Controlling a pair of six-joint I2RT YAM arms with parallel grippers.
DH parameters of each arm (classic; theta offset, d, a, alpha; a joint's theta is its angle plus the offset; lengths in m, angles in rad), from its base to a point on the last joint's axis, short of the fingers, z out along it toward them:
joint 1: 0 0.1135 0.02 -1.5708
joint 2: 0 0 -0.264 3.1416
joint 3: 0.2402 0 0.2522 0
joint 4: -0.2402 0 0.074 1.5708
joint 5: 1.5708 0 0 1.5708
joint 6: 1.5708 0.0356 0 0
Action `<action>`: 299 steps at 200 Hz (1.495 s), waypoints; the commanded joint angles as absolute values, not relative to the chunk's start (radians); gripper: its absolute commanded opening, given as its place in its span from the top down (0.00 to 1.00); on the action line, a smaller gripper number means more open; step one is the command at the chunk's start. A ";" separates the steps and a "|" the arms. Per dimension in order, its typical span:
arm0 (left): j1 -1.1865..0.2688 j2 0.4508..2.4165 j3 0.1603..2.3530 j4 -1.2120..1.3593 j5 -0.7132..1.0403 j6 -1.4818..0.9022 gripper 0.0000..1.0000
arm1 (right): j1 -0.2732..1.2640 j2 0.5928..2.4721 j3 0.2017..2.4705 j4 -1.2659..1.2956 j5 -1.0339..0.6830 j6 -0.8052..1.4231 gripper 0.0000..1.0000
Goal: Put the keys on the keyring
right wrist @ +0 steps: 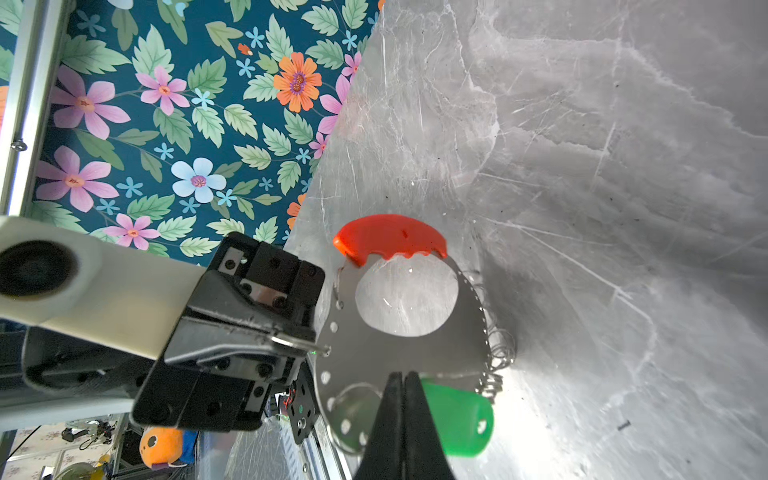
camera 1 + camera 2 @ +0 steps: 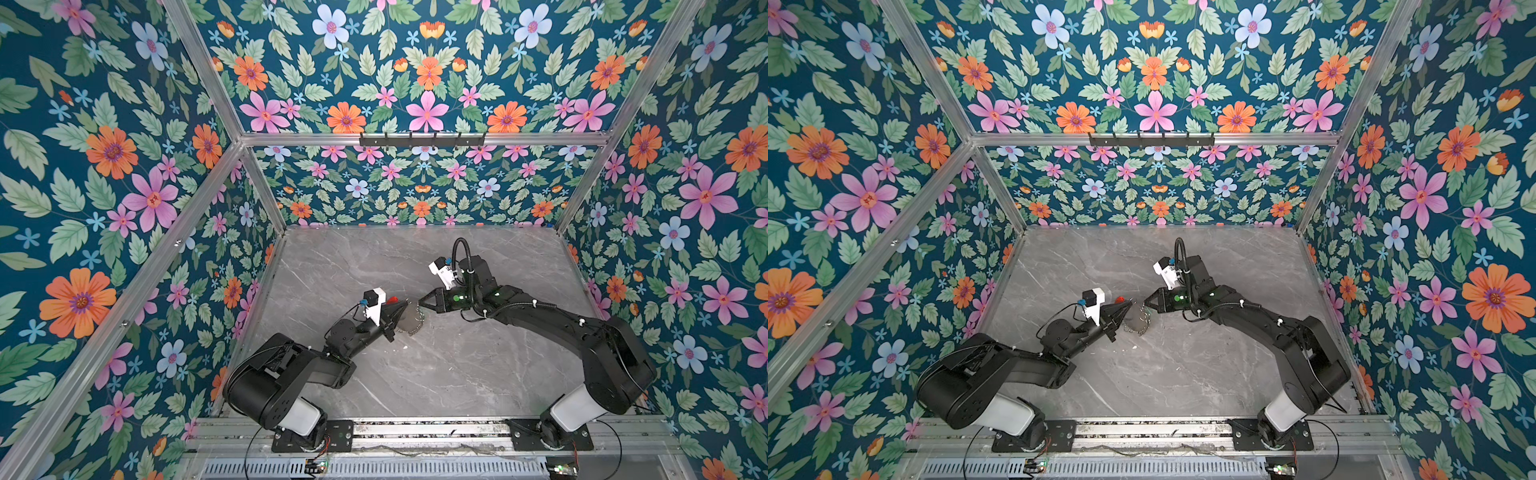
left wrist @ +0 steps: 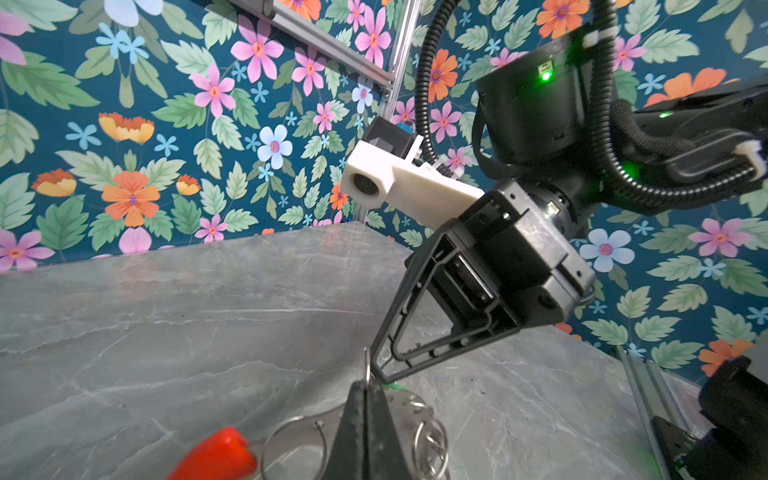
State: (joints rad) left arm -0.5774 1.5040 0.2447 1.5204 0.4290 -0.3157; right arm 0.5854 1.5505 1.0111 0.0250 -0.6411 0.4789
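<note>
End effectors (image 2: 404,306) (image 2: 421,301) two; one keyring (image 1: 459,345), key (image 1: 457,417)

light: bright, even, from overhead | shadows: soft, faint on table (image 2: 415,374) | glare: white sheen on table in right wrist view | focus: sharp in both top views; blur on keyring (image 3: 216,455) and key (image 1: 457,419) close to wrist lenses | edges: wide-angle bend in wrist views

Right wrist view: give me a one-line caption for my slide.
Left pincer pinches a loop on the keyring while the shut right pincer holds the green key at its rim.
</note>
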 commanded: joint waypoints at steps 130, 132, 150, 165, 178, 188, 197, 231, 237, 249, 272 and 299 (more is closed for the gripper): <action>-0.578 1.440 0.541 1.429 0.488 -0.891 1.00 | 0.568 1.351 1.127 -0.018 -0.656 0.407 1.00; -0.578 1.441 0.540 1.430 0.488 -0.894 1.00 | 0.568 1.350 1.129 -0.017 -0.656 0.408 1.00; -0.578 1.443 0.537 1.440 0.489 -0.906 1.00 | 0.568 1.343 1.134 -0.030 -0.653 0.401 1.00; -0.578 1.443 0.533 1.440 0.486 -0.904 1.00 | 0.566 1.337 1.154 -0.067 -0.650 0.379 1.00; -0.578 1.446 0.531 1.436 0.486 -0.901 1.00 | 0.560 1.339 1.182 -0.107 -0.657 0.358 1.00; -0.578 1.448 0.532 1.430 0.484 -0.902 1.00 | 0.554 1.344 1.204 -0.128 -0.668 0.347 1.00; -0.578 1.451 0.532 1.427 0.484 -0.901 1.00 | 0.552 1.351 1.228 -0.150 -0.672 0.335 1.00; -0.578 1.451 0.531 1.427 0.486 -0.906 1.00 | 0.550 1.398 1.304 -0.200 -0.697 0.322 1.00; -0.578 1.449 0.531 1.427 0.486 -0.906 1.00 | 0.550 1.409 1.316 -0.206 -0.700 0.322 1.00; -0.578 1.446 0.528 1.427 0.486 -0.904 1.00 | 0.551 1.430 1.338 -0.219 -0.703 0.320 1.00; -0.578 1.440 0.523 1.427 0.485 -0.893 1.00 | 0.550 1.464 1.372 -0.232 -0.713 0.325 1.00; -0.578 1.433 0.519 1.427 0.489 -0.875 1.00 | 0.551 1.495 1.397 -0.236 -0.718 0.332 1.00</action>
State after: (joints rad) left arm -0.5777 1.4418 0.5201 1.3766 0.4763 -0.8989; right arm 0.5499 1.4776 1.3773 -0.2306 -0.6998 0.3370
